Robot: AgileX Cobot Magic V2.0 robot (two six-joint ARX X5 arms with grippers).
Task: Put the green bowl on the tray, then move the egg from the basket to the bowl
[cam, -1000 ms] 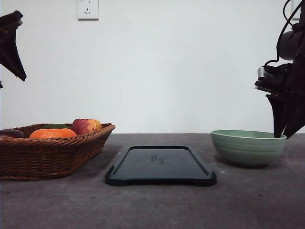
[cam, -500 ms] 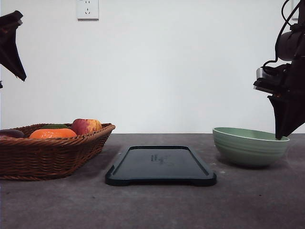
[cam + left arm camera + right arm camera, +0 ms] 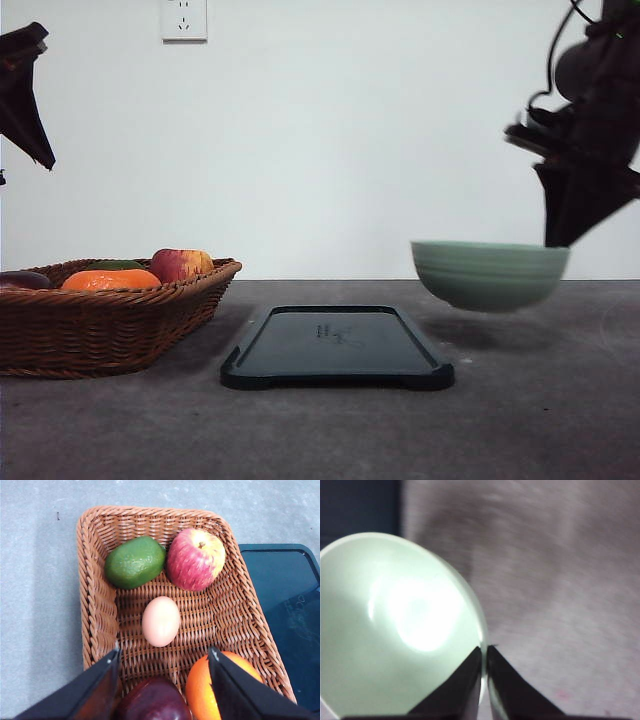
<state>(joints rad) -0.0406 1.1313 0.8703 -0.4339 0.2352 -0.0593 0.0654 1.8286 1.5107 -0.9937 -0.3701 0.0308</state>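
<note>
The green bowl [image 3: 488,274] hangs in the air just right of the tray [image 3: 337,346], its shadow on the table below. My right gripper [image 3: 558,240] is shut on the bowl's right rim; in the right wrist view its tips [image 3: 484,652] pinch the rim of the bowl [image 3: 395,630]. The basket [image 3: 100,310] stands at the left. In the left wrist view the egg [image 3: 161,621] lies in the middle of the basket [image 3: 95,595], and my left gripper [image 3: 164,667] hovers open high above it. In the front view my left gripper [image 3: 25,95] hangs at the upper left.
The basket also holds an apple [image 3: 195,558], an avocado [image 3: 134,562], an orange [image 3: 220,690] and a dark purple fruit [image 3: 152,700]. A wall socket [image 3: 183,18] is on the back wall. The grey table [image 3: 330,430] runs in front of the tray.
My right gripper has lifted the green bowl off the table and carried it left toward the tray. The left arm has not moved.
</note>
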